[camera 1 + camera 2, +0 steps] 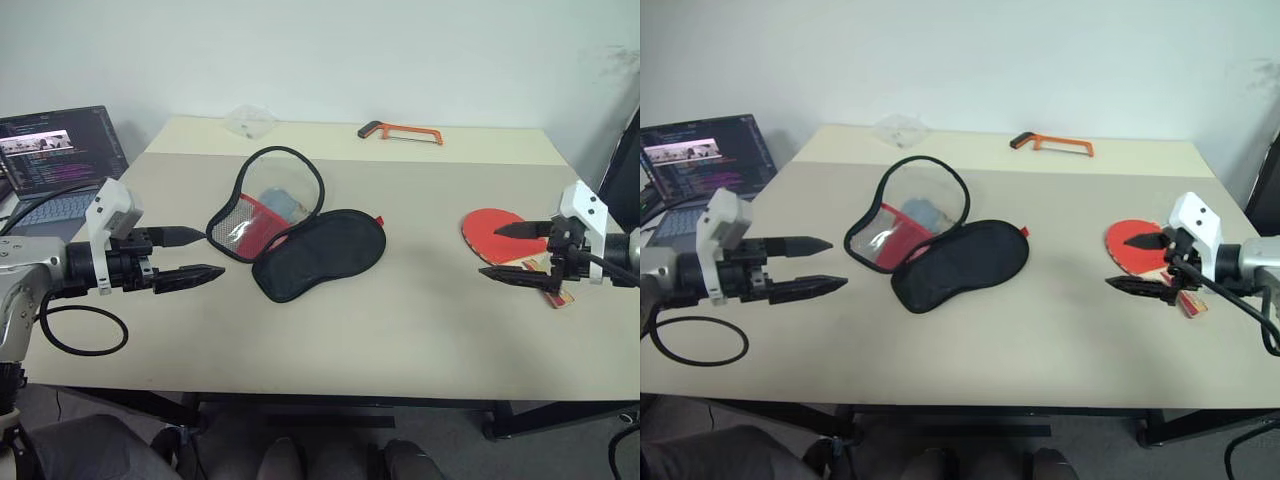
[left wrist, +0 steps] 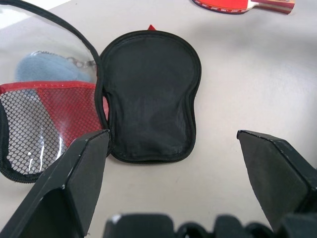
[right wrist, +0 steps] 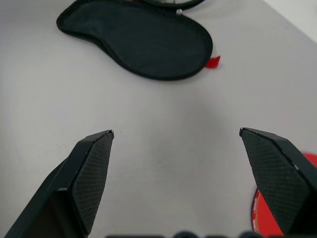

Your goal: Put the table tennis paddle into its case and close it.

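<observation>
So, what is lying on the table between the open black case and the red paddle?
Nothing: bare beige tabletop separates the soft black zip case from the red-faced wooden paddle, seen in both eye views.

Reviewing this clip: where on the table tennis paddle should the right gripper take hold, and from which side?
Probably the handle. The table tennis paddle lies flat on the table, red face up, handle toward the near right edge, partly hidden behind the open right gripper. The blade lies flush with the table, so the narrow handle suits the fingers better, approached from above, pinching across its width.
</observation>
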Robot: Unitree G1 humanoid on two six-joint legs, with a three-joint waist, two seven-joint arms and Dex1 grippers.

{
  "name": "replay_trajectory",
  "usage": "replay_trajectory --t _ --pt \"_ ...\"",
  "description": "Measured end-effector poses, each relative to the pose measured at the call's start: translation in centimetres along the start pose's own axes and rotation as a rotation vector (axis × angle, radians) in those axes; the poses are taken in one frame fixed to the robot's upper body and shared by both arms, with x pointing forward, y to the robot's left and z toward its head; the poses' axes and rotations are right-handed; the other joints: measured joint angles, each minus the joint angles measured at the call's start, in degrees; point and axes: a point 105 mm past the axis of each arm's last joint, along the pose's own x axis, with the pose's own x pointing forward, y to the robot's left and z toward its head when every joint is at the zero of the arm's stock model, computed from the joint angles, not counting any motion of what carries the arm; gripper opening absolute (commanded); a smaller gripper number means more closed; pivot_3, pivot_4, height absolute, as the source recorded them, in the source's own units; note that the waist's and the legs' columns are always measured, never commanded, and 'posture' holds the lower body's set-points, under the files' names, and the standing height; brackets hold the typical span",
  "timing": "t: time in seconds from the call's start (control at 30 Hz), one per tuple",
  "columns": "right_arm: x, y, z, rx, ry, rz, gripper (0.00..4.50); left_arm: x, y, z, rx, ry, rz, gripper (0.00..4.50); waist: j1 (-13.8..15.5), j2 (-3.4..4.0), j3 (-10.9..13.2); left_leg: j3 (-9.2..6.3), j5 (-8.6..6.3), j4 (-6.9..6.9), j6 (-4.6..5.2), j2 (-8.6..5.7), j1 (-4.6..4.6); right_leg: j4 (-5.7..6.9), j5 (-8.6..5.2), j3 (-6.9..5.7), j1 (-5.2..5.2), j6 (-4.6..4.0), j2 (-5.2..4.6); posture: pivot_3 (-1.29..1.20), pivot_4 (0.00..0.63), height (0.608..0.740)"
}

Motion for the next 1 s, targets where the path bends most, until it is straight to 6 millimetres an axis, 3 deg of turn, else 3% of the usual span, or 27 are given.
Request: replay_trajectory --t 0.23,0.4,0.53,0.73,0.83,1.0 --pt "1.4 0.6 0.0 0.017 -0.034 0.041 4.49 -0.5 0.9 0.8 0.016 -0.009 0.047 4.5 0.0 0.0 0.0 0.0 0.0 0.0 0.0 0.0 0.0 0.03 0.0 0.0 -0.01 0.0 0.01 0.0 0.15 0.74" --pt "2.7 1.0 0.6 -0.002 -0.058 0.072 4.49 -0.9 3.6 1.2 -0.007 -0.045 0.196 4.5 0.0 0.01 0.0 0.0 0.0 0.1 0.0 -0.01 0.0 0.1 0.01 0.01 0.0 0.02 0.02 0.0 0.15 0.74" --pt "3.3 1.2 1.3 -0.025 -0.084 0.088 4.49 0.2 6.7 0.4 -0.111 -0.087 0.321 4.5 0.1 -0.01 0.0 -0.12 0.0 0.37 0.0 -0.01 -0.05 0.4 0.0 -0.02 -0.02 0.02 0.1 0.0 0.15 0.74" --pt "3.8 1.2 1.3 -0.034 -0.092 0.081 4.49 2.3 9.8 -2.6 -0.26 -0.015 0.436 4.5 0.1 -0.02 0.0 -0.12 0.01 0.52 0.0 -0.03 -0.05 0.58 0.02 0.0 -0.02 0.05 0.11 0.0 0.15 0.74" --pt "3.8 1.2 1.2 -0.035 -0.088 0.074 4.49 3.7 10.3 -4.7 -0.325 0.046 0.465 4.5 0.1 -0.02 0.0 -0.14 0.01 0.52 0.0 -0.03 -0.05 0.66 0.02 0.0 -0.03 0.05 0.12 0.0 0.15 0.74" --pt "3.8 1.2 0.6 -0.028 -0.065 0.07 4.49 6.1 10.8 -6.6 -0.378 0.073 0.491 4.5 0.1 -0.03 0.0 -0.17 0.01 0.52 0.0 -0.03 -0.11 0.73 0.03 -0.01 -0.1 0.04 0.13 0.0 0.15 0.74"
